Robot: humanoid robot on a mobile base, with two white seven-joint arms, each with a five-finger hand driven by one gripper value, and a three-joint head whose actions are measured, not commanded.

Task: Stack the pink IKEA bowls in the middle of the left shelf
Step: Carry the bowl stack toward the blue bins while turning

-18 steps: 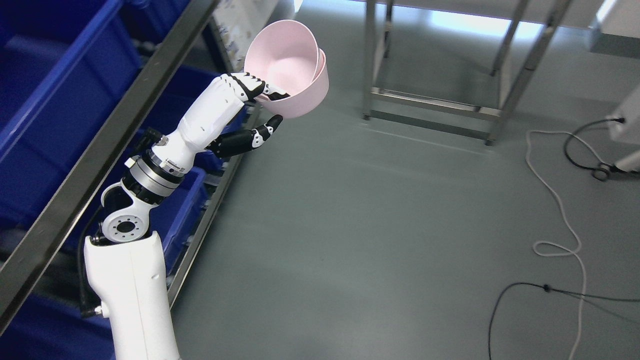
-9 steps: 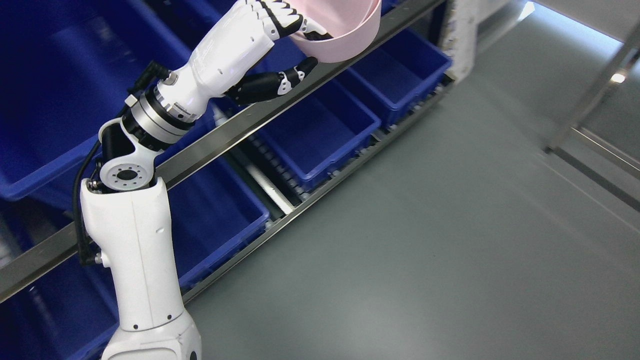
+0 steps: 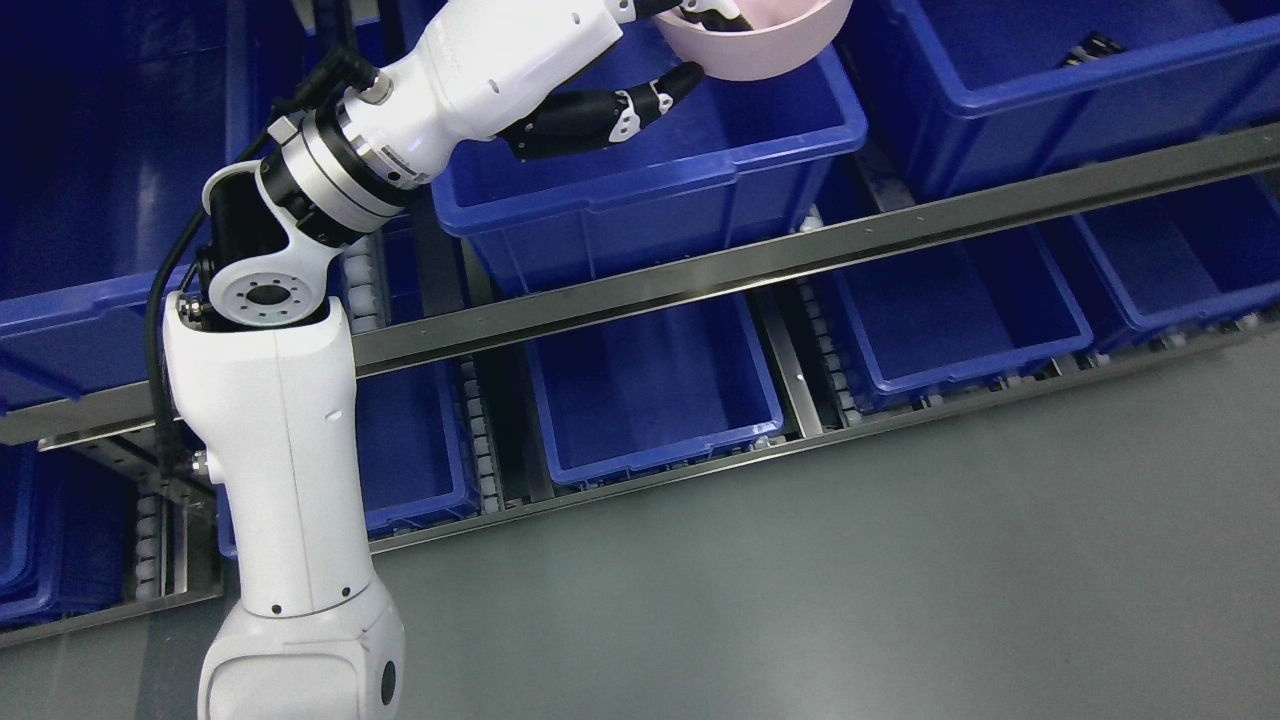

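My left hand (image 3: 690,40) is at the top of the head view, shut on the pink bowls (image 3: 765,45). Only the bowls' near part shows; the far rim is cut off by the top edge. The thumb (image 3: 640,100) lies under the bowls' side. The bowls hang above a blue bin (image 3: 650,190) on the middle level of the shelf rack. My white left arm (image 3: 270,420) rises from the bottom left. The right arm is out of view.
Steel shelf rails (image 3: 800,260) run across the picture. More blue bins sit to the right (image 3: 1050,90), to the left (image 3: 80,250) and on the lower level (image 3: 650,390). Grey floor (image 3: 850,600) fills the lower right.
The whole view has swung from the open floor onto the shelf rack, so the camera moved. The left hand keeps its hold on the pink bowls, now over a middle-level blue bin.
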